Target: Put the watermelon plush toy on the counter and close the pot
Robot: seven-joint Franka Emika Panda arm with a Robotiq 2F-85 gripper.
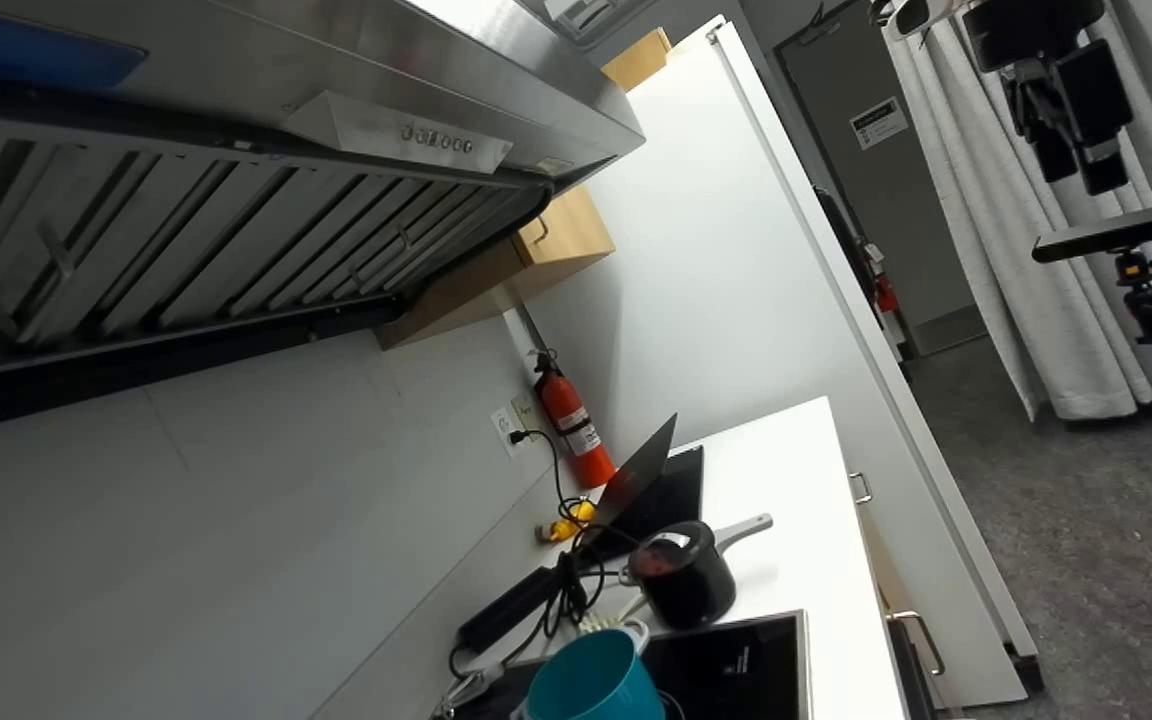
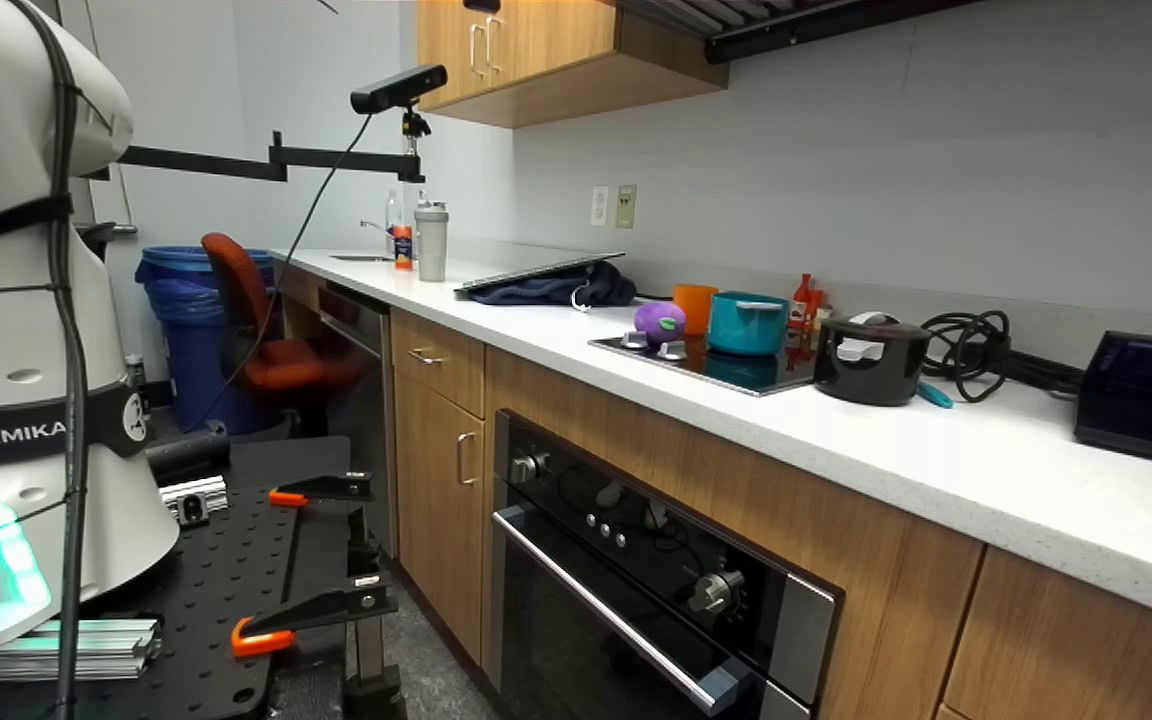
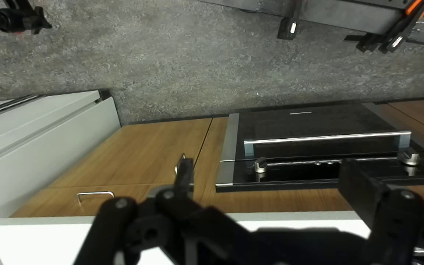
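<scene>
The dark pot (image 1: 691,590) stands on the white counter (image 2: 1016,480) beside the cooktop, its pale stick handle (image 1: 744,531) sticking out. Its round side shows in an exterior view as the black pot (image 2: 871,365). A reddish shape in the pot's mouth fits the watermelon plush toy (image 1: 656,562), but it is too dim for detail. Away from the counter, high over the floor, hangs my gripper (image 1: 1083,178). In the wrist view the gripper (image 3: 267,165) is open, its fingers wide apart with nothing between them, facing the oven front and the counter's edge.
A teal pot (image 2: 748,323), a purple plush (image 2: 658,322) and an orange cup (image 2: 694,308) sit at the cooktop (image 2: 636,352). Cables (image 2: 971,345) and a dark appliance (image 2: 1151,400) lie past the pot. A range hood (image 1: 266,200) overhangs the worktop. A camera arm (image 2: 206,162) juts out.
</scene>
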